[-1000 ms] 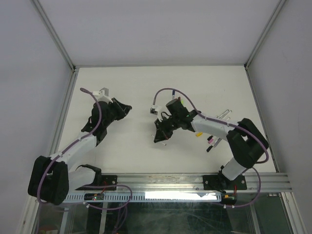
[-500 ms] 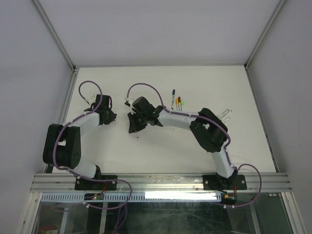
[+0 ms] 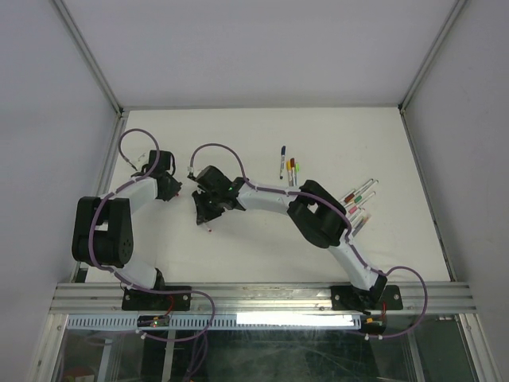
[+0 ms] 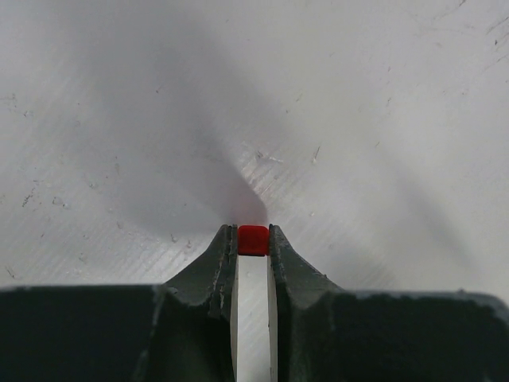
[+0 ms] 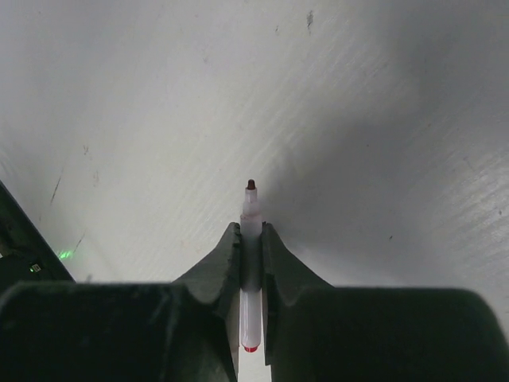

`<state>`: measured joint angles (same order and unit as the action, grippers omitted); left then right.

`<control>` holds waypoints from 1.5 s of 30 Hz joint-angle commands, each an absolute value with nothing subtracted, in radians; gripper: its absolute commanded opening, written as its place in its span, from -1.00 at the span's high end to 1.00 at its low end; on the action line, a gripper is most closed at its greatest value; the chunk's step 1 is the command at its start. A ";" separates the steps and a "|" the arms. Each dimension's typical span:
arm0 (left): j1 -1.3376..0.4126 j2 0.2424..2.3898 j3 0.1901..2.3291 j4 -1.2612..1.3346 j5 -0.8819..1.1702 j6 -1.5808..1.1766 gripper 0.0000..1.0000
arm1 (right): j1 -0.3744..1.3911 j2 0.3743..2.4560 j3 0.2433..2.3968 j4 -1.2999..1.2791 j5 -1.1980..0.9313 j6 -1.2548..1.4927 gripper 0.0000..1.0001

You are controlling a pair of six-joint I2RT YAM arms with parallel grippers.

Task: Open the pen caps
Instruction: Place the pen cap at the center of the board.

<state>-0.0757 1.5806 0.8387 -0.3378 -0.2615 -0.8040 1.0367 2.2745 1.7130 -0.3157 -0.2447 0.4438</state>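
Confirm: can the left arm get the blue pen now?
Probably not. The left tool is shut on a red cap, so it has no free grip, and the right arm lies across the table roughly between it and the blue pen.

My left arm (image 3: 135, 193) and right arm (image 3: 266, 196) are white shells with chunky black joints, bolted to the aluminium rail (image 3: 262, 294). A purple cable (image 3: 215, 149) loops along each, beyond the rail. My left pincer (image 4: 253, 239) and right pincer (image 5: 250, 237) are matte black, with tapered, scuffed fingers (image 4: 208, 270).
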 commanded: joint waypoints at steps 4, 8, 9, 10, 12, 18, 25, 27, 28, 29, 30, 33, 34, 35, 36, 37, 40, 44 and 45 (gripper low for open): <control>-0.069 1.591 0.860 -0.339 -0.259 -0.803 0.84 | 1.032 2.302 1.752 -0.352 -0.161 0.433 0.70; -0.068 1.578 0.854 -0.338 -0.262 -0.808 0.73 | 1.032 2.294 1.736 -0.343 -0.149 0.427 0.50; -0.068 1.576 0.851 -0.338 -0.264 -0.808 0.70 | 1.032 2.292 1.734 -0.343 -0.143 0.427 0.45; -0.069 1.572 0.849 -0.338 -0.265 -0.810 0.67 | 1.033 2.292 1.733 -0.343 -0.140 0.426 0.43; -0.068 1.571 0.847 -0.337 -0.265 -0.811 0.62 | 1.033 2.291 1.733 -0.344 -0.139 0.424 0.43; -0.068 1.566 0.843 -0.338 -0.268 -0.812 0.57 | 1.030 2.284 1.735 -0.344 -0.152 0.415 0.42; -0.068 1.543 0.835 -0.346 -0.278 -0.813 0.21 | 1.008 2.235 1.719 -0.335 -0.260 0.388 0.41; -0.068 1.512 0.836 -0.371 -0.297 -0.811 0.07 | 0.996 2.176 1.676 -0.300 -0.389 0.333 0.40; -0.068 1.486 0.833 -0.382 -0.308 -0.813 -0.06 | 0.988 2.142 1.641 -0.277 -0.443 0.306 0.40; -0.068 1.453 0.829 -0.399 -0.324 -0.817 -0.23 | 0.980 2.106 1.607 -0.249 -0.506 0.274 0.41; -0.068 1.418 0.825 -0.421 -0.338 -0.829 -0.41 | 0.968 2.069 1.573 -0.233 -0.551 0.243 0.40; -0.068 1.298 0.795 -0.506 -0.372 -0.886 -0.89 | 0.929 1.970 1.484 -0.183 -0.637 0.191 0.40; -0.068 1.264 0.782 -0.539 -0.390 -0.898 -0.97 | 0.915 1.945 1.461 -0.167 -0.654 0.183 0.40; -0.069 1.234 0.771 -0.582 -0.418 -0.929 -0.98 | 0.903 1.925 1.438 -0.156 -0.666 0.181 0.40; -0.068 1.209 0.768 -0.643 -0.451 -0.982 -0.98 | 0.890 1.909 1.421 -0.143 -0.687 0.180 0.40; -0.069 1.188 0.766 -0.697 -0.472 -1.022 -0.98 | 0.878 1.895 1.404 -0.126 -0.711 0.186 0.40; -0.068 1.144 0.733 -0.820 -0.455 -1.120 -0.98 | 0.850 1.882 1.391 -0.104 -0.764 0.218 0.40; -0.068 1.139 0.726 -1.012 -0.524 -1.239 -0.98 | 0.827 1.868 1.397 -0.101 -0.801 0.234 0.40; -0.068 1.140 0.731 -1.042 -0.535 -1.260 -0.98 | 0.824 1.860 1.393 -0.094 -0.805 0.238 0.40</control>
<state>-0.0708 1.1507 0.7315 -0.8196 -0.4496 -1.1049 0.8299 1.9129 1.3968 -0.1555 -0.7185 0.2302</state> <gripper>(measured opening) 0.990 0.300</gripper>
